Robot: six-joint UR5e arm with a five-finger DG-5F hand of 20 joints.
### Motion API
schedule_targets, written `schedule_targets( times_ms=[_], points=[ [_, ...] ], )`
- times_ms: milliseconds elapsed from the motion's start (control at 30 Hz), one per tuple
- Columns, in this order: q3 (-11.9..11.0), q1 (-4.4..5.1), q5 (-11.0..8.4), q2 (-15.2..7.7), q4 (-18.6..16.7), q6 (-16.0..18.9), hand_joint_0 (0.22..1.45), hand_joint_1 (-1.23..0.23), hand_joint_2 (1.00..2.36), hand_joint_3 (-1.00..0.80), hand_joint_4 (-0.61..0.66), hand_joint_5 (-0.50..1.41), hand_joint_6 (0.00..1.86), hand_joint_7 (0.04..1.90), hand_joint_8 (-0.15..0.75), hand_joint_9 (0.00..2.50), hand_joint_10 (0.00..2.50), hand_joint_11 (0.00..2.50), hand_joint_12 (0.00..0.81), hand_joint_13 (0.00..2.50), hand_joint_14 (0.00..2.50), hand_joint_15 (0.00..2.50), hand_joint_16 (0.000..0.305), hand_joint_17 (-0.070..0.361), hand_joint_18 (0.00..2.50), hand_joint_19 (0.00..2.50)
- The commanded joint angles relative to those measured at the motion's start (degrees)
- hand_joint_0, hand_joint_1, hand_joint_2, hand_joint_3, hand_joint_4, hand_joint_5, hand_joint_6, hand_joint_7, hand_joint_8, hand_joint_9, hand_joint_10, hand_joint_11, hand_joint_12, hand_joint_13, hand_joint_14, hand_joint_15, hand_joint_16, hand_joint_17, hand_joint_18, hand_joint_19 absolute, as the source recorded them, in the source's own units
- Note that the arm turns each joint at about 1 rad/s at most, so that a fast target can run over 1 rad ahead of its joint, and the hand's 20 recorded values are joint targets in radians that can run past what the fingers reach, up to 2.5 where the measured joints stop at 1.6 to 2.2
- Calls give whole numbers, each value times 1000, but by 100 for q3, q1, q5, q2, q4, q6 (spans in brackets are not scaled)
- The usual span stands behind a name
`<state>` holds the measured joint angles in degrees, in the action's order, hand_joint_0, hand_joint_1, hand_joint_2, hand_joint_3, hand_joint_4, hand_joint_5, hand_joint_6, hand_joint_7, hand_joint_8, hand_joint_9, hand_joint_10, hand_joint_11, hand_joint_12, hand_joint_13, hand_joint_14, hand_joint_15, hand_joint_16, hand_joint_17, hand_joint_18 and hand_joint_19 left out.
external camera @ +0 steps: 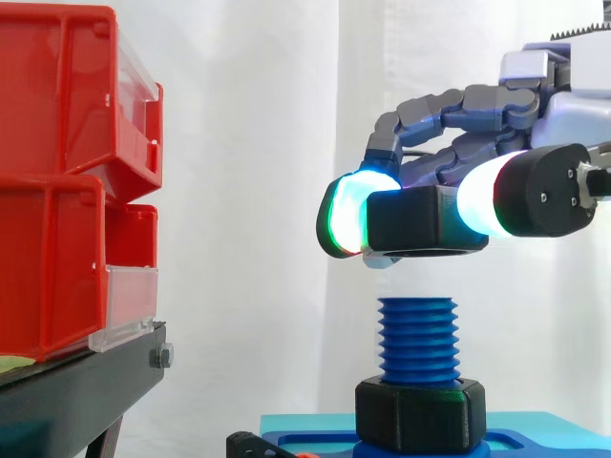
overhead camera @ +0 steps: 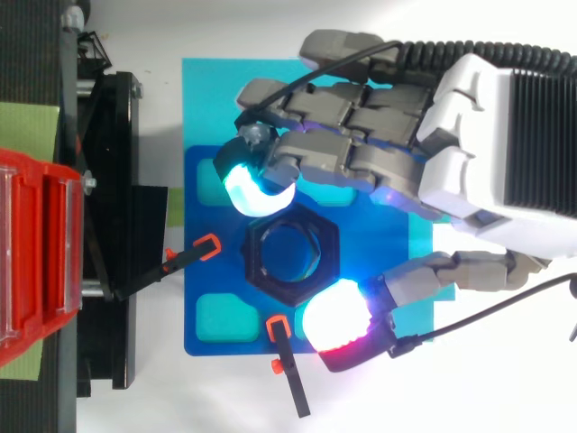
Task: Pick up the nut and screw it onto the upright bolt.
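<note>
White curtain backs the blue threaded plastic upright bolt [external camera: 417, 339], just above which the hand's [overhead camera: 361, 135] glowing fingertips [external camera: 348, 215] pinch the black hexagonal plastic nut [external camera: 420, 224], clear of its top; lowered tilted or off-centre, it would likely cross-thread or jam.

the upright bolt [external camera: 417, 336] looks like matt blue plastic, finely ridged; the nut [external camera: 420, 221] above it is matt black plastic; left of the bolt the red bins [external camera: 57, 191] are glossy plastic.
</note>
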<state>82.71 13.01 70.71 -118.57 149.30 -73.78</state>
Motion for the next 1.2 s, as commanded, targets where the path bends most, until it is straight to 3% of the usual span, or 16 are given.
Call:
schedule_targets(
  times_ms=[0,233,433,1167],
  points=[
    [0,-26,30,-8,-15,-4,501,-603,1000,-500,263,-161,501,1167,266,567,0,0,243,660,0,0,25,56,467,0],
    [0,-35,39,-8,-24,-13,501,-603,1000,-500,275,-159,501,1165,268,571,0,0,242,659,0,0,25,56,467,0],
    [0,-35,92,-140,-42,-13,501,-602,1000,-500,267,-159,501,1166,267,573,0,0,242,659,0,0,25,56,470,0],
    [0,0,74,-157,-68,-31,502,-598,1000,-500,271,-158,501,1165,269,578,0,0,241,656,0,0,26,58,485,3]
  ],
)
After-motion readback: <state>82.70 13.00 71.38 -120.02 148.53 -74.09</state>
